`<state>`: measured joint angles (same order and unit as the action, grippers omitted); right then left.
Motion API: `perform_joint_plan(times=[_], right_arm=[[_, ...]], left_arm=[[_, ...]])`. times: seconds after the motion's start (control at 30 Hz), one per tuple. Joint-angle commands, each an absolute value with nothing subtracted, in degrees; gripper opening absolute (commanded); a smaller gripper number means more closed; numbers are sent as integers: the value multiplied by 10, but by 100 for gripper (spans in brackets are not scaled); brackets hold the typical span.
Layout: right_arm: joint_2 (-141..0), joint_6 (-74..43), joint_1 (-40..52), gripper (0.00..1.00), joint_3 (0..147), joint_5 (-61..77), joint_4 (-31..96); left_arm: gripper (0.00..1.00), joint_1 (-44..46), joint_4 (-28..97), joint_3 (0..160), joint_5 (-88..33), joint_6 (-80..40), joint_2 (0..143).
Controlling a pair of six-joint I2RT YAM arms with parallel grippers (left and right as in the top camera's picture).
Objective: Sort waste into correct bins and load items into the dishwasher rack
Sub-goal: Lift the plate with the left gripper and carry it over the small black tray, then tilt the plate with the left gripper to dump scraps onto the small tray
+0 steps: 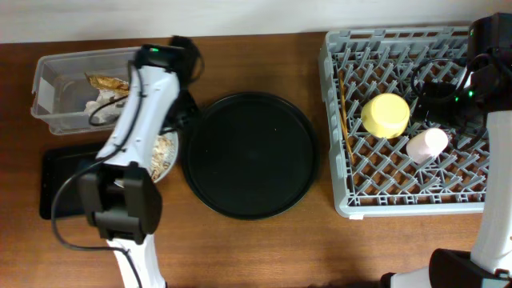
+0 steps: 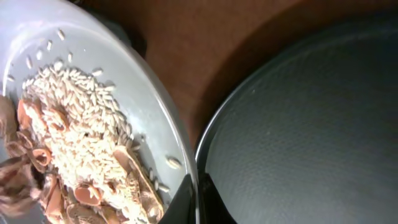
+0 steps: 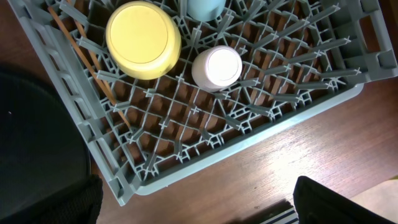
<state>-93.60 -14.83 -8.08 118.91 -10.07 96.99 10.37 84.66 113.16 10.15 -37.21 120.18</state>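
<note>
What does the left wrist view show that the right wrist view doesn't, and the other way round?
Only the left wrist view: the pale grey plate with beige food scraps piled on it, and the left gripper shut on the plate's rim.
Only the right wrist view: the dishwasher rack holding the upturned yellow bowl, pink cup, light-blue cup and chopsticks, with the right gripper open.
Both: the round black tray and the brown table.

Robot lab staged as a kitchen: brown wooden bench (image 1: pixel 264 256), large grey plastic lattice dishwasher rack (image 1: pixel 392 180) at right, white robot arm (image 1: pixel 142 108) left.
</note>
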Motion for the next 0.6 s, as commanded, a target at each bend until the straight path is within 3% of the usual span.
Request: perform_joint_plan(times=[0.0,0.57], right_arm=[[-934,-153,-83,98,1188,-110,973],[-934,-153,-83,98,1188,-110,973]], left_arm=[[1,55,839,1142,39,-319,1186],[1,-159,828,1141,-313,-133,1186]])
